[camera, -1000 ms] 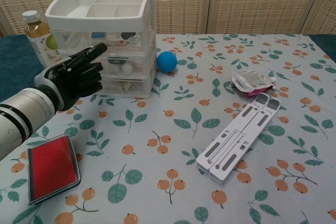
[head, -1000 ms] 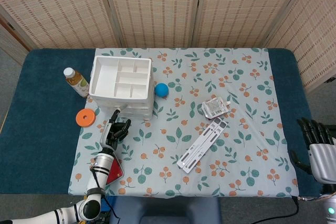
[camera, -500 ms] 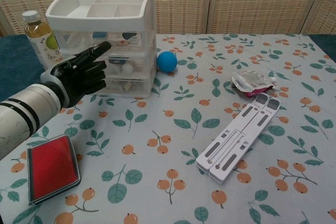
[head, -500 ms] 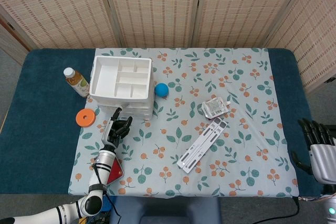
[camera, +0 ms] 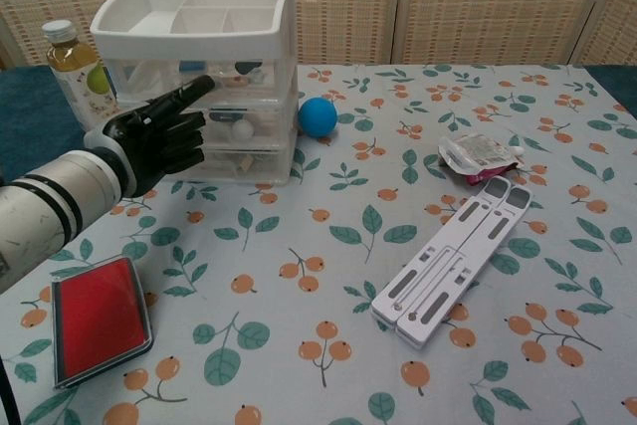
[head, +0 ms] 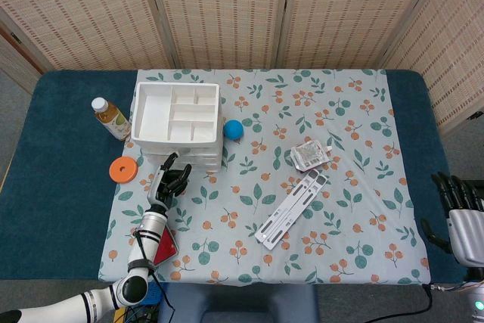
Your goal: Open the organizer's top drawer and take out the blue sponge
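The white organizer [head: 176,120] [camera: 199,57] stands at the table's left with a divided tray on top and translucent drawers below, all closed. A small blue shape [camera: 191,66] shows through the top drawer's front. My left hand [head: 169,182] [camera: 157,136] hovers just in front of the drawers, empty. One finger stretches out to the top drawer's front and the others are half curled; I cannot tell if the fingertip touches. My right hand [head: 457,213] hangs off the table's right edge with its fingers straight, holding nothing.
A blue ball [head: 233,129] [camera: 318,116] lies right of the organizer. A bottle [head: 110,117] [camera: 74,61] and an orange disc [head: 123,169] sit on its left. A red case [camera: 100,318], a white folding stand [camera: 458,261] and a pouch [camera: 480,156] lie on the cloth.
My left hand has moved a little way, level with the table, its outstretched finger now at the top drawer's front. My right hand has barely moved.
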`<state>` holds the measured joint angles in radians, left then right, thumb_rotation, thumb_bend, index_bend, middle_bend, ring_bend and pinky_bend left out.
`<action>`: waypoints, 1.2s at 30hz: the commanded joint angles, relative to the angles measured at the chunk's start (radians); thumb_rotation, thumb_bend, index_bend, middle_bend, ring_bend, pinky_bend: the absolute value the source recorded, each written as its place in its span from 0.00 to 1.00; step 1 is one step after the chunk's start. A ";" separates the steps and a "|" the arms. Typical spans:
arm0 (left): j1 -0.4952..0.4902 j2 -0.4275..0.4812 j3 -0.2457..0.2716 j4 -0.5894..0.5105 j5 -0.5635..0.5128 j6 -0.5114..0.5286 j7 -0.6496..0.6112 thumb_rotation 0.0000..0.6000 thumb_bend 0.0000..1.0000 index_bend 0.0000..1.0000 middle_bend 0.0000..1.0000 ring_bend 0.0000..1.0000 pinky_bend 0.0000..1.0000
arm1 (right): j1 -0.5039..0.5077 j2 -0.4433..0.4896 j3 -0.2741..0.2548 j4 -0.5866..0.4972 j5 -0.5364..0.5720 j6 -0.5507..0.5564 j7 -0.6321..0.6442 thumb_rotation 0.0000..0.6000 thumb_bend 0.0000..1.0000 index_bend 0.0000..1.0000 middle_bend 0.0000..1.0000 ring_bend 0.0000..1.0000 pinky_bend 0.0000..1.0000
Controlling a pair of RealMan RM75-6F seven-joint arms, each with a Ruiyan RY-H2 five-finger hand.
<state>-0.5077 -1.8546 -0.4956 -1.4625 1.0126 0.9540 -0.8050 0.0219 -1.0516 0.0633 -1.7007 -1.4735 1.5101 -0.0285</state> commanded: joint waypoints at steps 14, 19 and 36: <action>0.011 0.020 0.009 -0.011 0.000 -0.020 -0.009 1.00 0.32 0.37 0.99 1.00 1.00 | 0.001 0.000 0.002 -0.005 0.000 -0.001 -0.008 1.00 0.39 0.00 0.04 0.00 0.02; 0.025 0.028 0.023 -0.026 0.011 -0.018 -0.017 1.00 0.32 0.38 0.99 1.00 1.00 | 0.002 0.001 0.002 -0.007 -0.001 -0.002 -0.011 1.00 0.39 0.00 0.04 0.00 0.02; 0.082 0.073 0.098 -0.095 0.085 0.004 -0.031 1.00 0.32 0.36 0.99 1.00 1.00 | 0.004 -0.001 0.000 -0.004 -0.004 -0.006 -0.008 1.00 0.39 0.00 0.04 0.00 0.02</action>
<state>-0.4295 -1.7878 -0.4059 -1.5519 1.0902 0.9563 -0.8417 0.0255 -1.0531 0.0635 -1.7048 -1.4771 1.5038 -0.0371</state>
